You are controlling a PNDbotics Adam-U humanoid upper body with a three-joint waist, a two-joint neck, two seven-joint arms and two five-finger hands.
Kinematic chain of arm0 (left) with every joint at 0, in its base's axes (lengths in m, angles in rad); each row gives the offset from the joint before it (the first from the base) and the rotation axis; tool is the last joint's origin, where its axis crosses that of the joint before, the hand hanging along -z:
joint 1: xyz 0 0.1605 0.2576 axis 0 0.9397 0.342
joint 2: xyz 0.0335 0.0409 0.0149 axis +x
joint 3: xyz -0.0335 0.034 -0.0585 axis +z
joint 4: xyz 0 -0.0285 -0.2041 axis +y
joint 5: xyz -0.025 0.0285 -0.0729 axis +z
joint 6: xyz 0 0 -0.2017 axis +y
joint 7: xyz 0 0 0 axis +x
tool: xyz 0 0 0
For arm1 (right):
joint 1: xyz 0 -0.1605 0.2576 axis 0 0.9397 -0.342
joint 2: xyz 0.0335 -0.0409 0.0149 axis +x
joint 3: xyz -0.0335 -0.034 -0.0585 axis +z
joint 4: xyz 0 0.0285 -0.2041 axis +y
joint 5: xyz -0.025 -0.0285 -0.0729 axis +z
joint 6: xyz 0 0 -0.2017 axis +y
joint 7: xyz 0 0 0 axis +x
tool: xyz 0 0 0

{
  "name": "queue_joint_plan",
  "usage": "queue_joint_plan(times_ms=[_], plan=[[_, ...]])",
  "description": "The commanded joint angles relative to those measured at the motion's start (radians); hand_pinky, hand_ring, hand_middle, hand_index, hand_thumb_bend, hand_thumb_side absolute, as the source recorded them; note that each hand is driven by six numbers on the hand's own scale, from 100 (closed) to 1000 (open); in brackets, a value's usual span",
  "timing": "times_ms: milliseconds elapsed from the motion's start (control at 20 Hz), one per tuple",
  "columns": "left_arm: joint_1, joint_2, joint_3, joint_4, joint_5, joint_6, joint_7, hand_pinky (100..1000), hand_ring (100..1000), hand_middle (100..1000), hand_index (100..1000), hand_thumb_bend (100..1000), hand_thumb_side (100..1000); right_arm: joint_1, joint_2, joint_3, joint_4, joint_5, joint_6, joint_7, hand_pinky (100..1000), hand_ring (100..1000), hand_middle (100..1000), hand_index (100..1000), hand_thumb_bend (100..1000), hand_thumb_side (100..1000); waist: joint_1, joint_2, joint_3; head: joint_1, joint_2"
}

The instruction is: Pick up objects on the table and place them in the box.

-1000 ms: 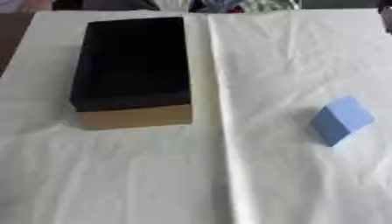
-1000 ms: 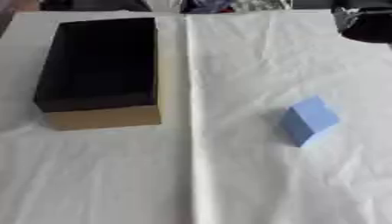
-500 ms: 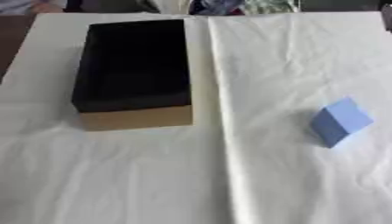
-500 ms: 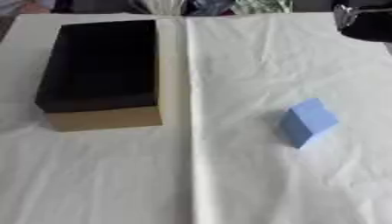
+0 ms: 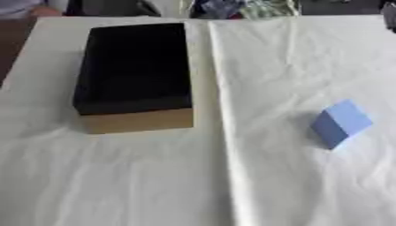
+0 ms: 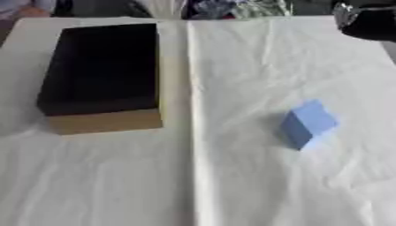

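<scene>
Nothing on the white-clothed table (image 5: pixel 154 185) has shifted: small blue foam-like block (image 5: pixel 340 123) sits right, well apart from the open, dark-lined tan cardboard box (image 5: pixel 135 79), ungrasped; right hand (image 6: pixel 370 20) barely enters top right, finger state indiscernible, left unseen.

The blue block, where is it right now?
The blue block sits on the white cloth on the table's right side, to the right of the open box and apart from it. Nothing touches it.
</scene>
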Motion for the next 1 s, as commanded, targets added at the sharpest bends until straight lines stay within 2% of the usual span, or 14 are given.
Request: queue_joint_plan(times_ms=[50,700,800,850,1000], plan=[[-0.001,0.014,0.008,-0.019,0.004,0.000,0.003,1000,650,671,873,100,668,-0.016,-0.016,-0.006,-0.009,-0.006,-0.007,0.001,909,826,696,818,100,100,-0.002,-0.025,0.001,0.005,-0.005],[0.000,0.018,0.009,-0.019,0.006,0.001,0.003,1000,651,671,873,100,664,-0.002,-0.027,0.010,-0.009,-0.019,-0.025,0.043,910,841,724,841,100,100,-0.005,-0.037,-0.007,0.000,0.005],[0.000,0.019,0.009,-0.019,0.006,0.002,0.003,1000,651,671,873,100,663,0.010,-0.039,0.023,-0.009,-0.034,-0.006,0.067,909,850,743,871,100,130,-0.006,-0.038,-0.010,-0.004,0.008],[0.000,0.020,0.009,-0.019,0.006,0.003,0.003,1000,651,670,872,100,661,0.015,-0.046,0.030,-0.009,-0.040,0.005,0.079,911,861,761,885,100,235,-0.006,-0.039,-0.012,-0.005,0.010],[0.001,0.023,0.009,-0.019,0.006,0.003,0.003,1000,651,670,872,100,659,0.030,-0.064,0.052,-0.009,-0.052,0.016,0.121,915,874,774,892,100,274,-0.006,-0.044,-0.016,-0.007,0.013]])
